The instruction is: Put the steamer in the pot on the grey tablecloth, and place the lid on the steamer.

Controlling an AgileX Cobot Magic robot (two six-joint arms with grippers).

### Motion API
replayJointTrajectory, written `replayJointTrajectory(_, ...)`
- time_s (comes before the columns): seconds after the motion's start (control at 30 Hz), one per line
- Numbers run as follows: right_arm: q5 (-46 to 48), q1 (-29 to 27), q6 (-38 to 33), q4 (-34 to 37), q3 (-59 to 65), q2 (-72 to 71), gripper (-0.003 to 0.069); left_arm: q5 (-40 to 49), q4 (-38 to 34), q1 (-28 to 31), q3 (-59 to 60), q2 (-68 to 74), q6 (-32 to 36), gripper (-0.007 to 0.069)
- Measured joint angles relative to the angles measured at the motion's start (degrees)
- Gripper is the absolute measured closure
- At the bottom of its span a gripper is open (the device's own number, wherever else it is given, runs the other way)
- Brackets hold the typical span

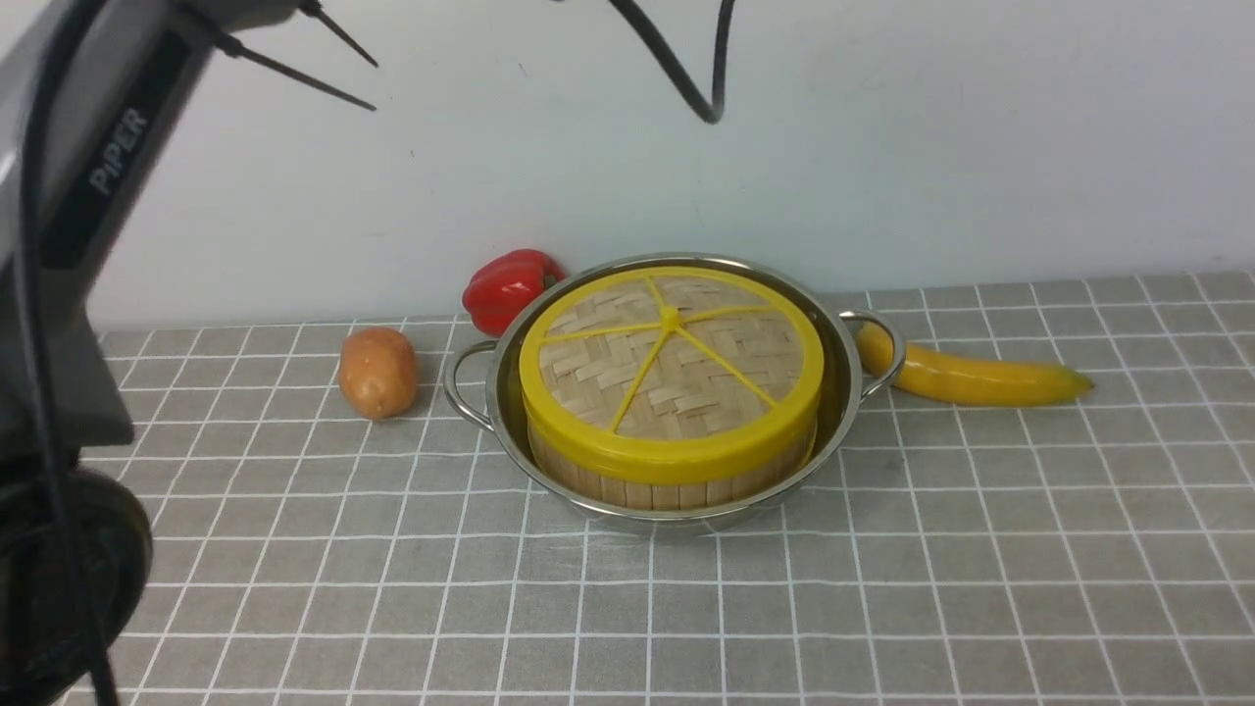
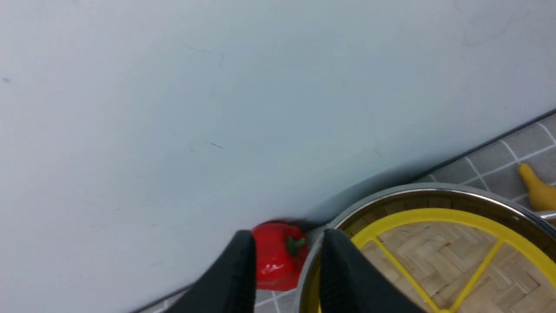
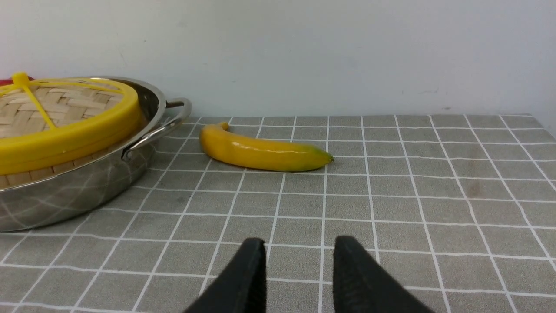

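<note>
A: Left gripper (image 2: 286, 261) state?

B: Fingers apart with a gap, nothing between them. It sits raised; in its wrist view the red pepper (image 2: 278, 254) shows through the gap, and the pot (image 1: 677, 392) rim is just beyond the fingertip on one side.

A: Scene, left to right?

B: Left arm (image 1: 69, 294) at the edge of the front view. Then a potato (image 1: 377, 373), then the pepper against the wall, just behind the pot's left handle.

A: Task items?

B: Pot stands on the grey tablecloth (image 1: 882, 588). The steamer (image 1: 667, 480) is inside it, and the lid (image 1: 672, 363) sits flat on the steamer.

A: Right of the pot?

B: A banana (image 1: 966, 378), its stem end touching or just beside the right handle; cannot tell which.

A: Right gripper (image 3: 299, 265)?

B: Fingers parted, empty, low over bare cloth. The pot is ahead of it and off to its left, well apart; the banana lies ahead, between it and the wall.
</note>
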Motion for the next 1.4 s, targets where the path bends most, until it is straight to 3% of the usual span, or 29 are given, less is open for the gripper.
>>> replayJointTrajectory(0.3, 0.0, 0.0, 0.0, 0.0, 0.0, 0.0, 0.0416, 0.0, 1.0, 1.5, 0.6, -16.9, -1.5, 0.0426)
replayJointTrajectory(0.43, 0.0, 0.0, 0.0, 0.0, 0.0, 0.0, 0.0416, -0.3, 0.5, 1.5, 7.0, -27.2, -1.4, 0.0424)
replayJointTrajectory(0.53, 0.0, 0.0, 0.0, 0.0, 0.0, 0.0, 0.0416, -3.4, 0.5, 1.7, 19.7, -35.8, -1.0, 0.0424)
replayJointTrajectory(0.7, 0.0, 0.0, 0.0, 0.0, 0.0, 0.0, 0.0416, -17.4, 0.2, 4.4, 46.5, -47.7, -1.7, 0.0412)
replayJointTrajectory(0.73, 0.0, 0.0, 0.0, 0.0, 0.0, 0.0, 0.0416, -24.6, 0.0, 6.7, 59.0, -52.9, -2.9, 0.0406)
replayJointTrajectory(0.77, 0.0, 0.0, 0.0, 0.0, 0.0, 0.0, 0.0416, -25.4, -0.1, 7.0, 59.0, -52.9, -3.1, 0.0405)
replayJointTrajectory(0.93, 0.0, 0.0, 0.0, 0.0, 0.0, 0.0, 0.0416, -46.2, -0.1, 17.0, 93.9, -70.9, -8.4, 0.0398)
replayJointTrajectory(1.0, 0.0, 0.0, 0.0, 0.0, 0.0, 0.0, 0.0416, -50.4, 0.0, 20.5, 103.6, -77.6, -9.3, 0.0392)
replayJointTrajectory(1.2, 0.0, 0.0, 0.0, 0.0, 0.0, 0.0, 0.0416, -52.5, 0.2, 28.7, 122.1, -95.1, -10.1, 0.0382)
replayJointTrajectory(1.4, 0.0, 0.0, 0.0, 0.0, 0.0, 0.0, 0.0416, -51.5, 0.2, 31.0, 131.4, -107.7, -11.7, 0.0382)
